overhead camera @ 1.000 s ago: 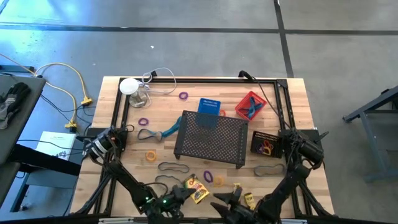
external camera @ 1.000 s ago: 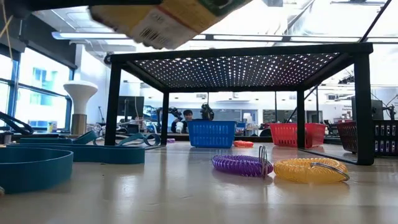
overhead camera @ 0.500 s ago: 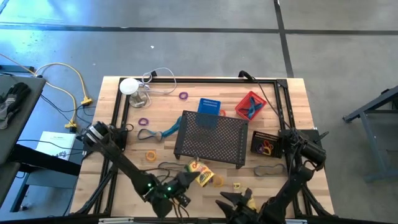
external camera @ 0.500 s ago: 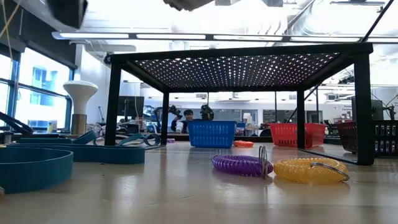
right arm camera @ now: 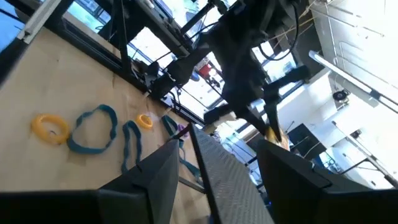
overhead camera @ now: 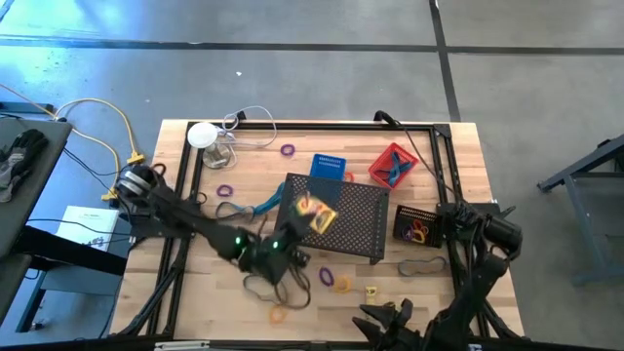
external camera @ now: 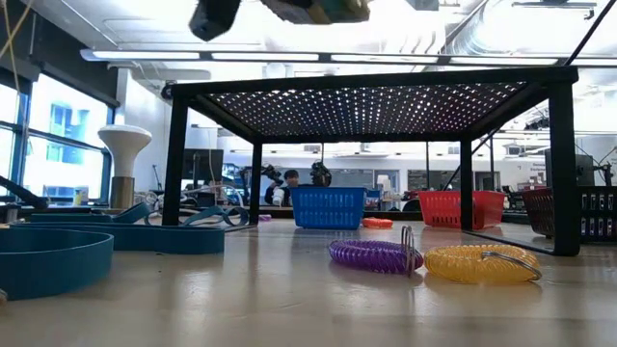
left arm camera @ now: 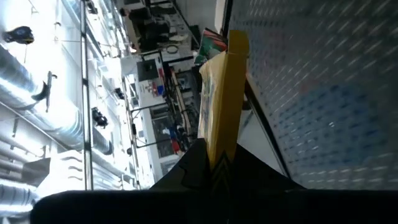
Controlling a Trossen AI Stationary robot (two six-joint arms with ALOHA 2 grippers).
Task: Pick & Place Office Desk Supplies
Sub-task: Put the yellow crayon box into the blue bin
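Note:
My left gripper (overhead camera: 295,226) is shut on a yellow packet (overhead camera: 316,214) and hovers over the near-left part of the black mesh tray (overhead camera: 351,219). The low view catches the packet (external camera: 318,9) at its top edge. My right gripper (overhead camera: 390,315) is open above the table's near edge, touching nothing. Lying flat on the table are a small yellow box (overhead camera: 371,291), purple (overhead camera: 326,276) and orange rings (overhead camera: 341,284), dark band loops (overhead camera: 259,284) and a blue band (overhead camera: 255,208). My left gripper (left arm camera: 214,167) pinches the yellow packet between its two fingers at one end (left arm camera: 219,149). The fingers come slanting from the table's near-left side. The packet is lifted clear and sticks out past the fingertips over the mesh tray's top.
Blue basket (overhead camera: 329,166), red basket (overhead camera: 393,164) and dark basket (overhead camera: 417,225) stand around the tray. A white round-topped object with cable (overhead camera: 206,136) is at the far-left corner. More purple rings (overhead camera: 225,190) lie left of the tray. A black frame (overhead camera: 322,125) runs along the table edges.
My left gripper has carried the yellow packet up from the near edge and toward the far edge, until it is over the mesh tray's near-left part; the packet stayed in its hold. My right gripper has drifted a little toward the table's right.

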